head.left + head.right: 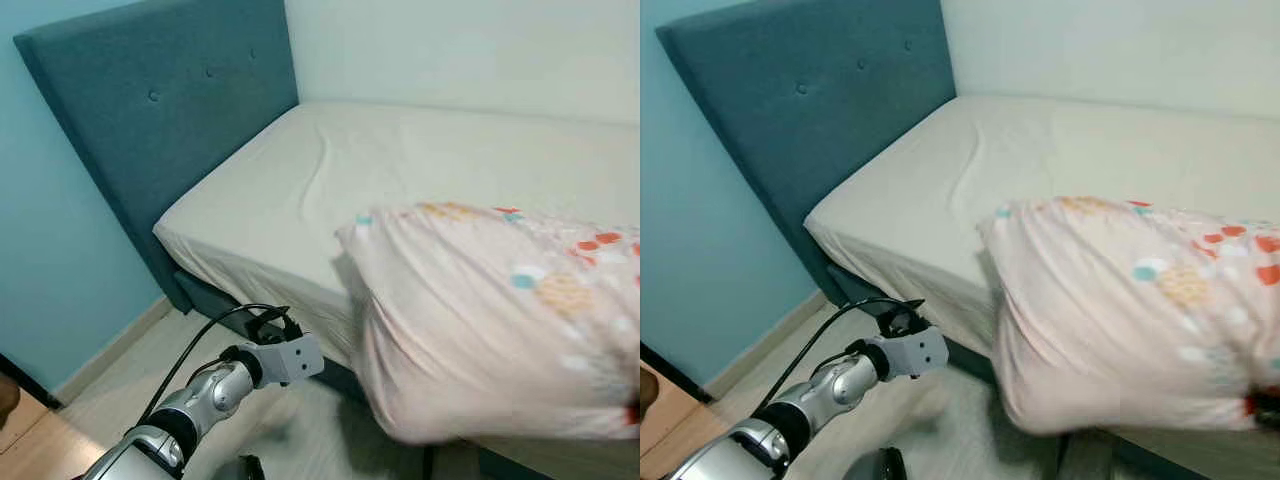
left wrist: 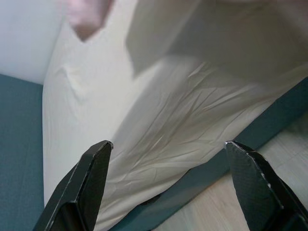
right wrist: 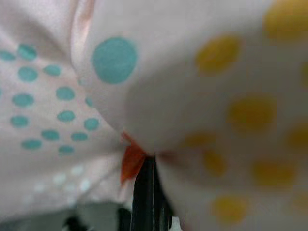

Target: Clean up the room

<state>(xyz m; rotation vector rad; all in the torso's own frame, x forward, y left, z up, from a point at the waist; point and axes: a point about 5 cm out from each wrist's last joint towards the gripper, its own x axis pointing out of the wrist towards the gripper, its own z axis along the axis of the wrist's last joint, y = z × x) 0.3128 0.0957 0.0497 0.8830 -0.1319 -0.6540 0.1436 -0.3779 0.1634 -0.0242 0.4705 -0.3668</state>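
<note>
A pink duvet (image 1: 490,320) with teal, orange and yellow dots hangs in the air over the near right side of the bed, blurred. My right gripper (image 3: 144,192) is shut on its fabric, which bunches tightly around one black finger. My left arm (image 1: 215,390) reaches forward low on the left, beside the bed's near edge. My left gripper (image 2: 168,144) is open, with nothing between its fingers (image 2: 91,178), and looks at the wrinkled cream sheet (image 2: 159,130).
The bed (image 1: 300,190) has a cream fitted sheet and a teal padded headboard (image 1: 170,110) against a light blue wall. A white wall runs along the far side. Pale wood floor (image 1: 120,370) lies between bed and left wall. A dark part of me shows above the floor.
</note>
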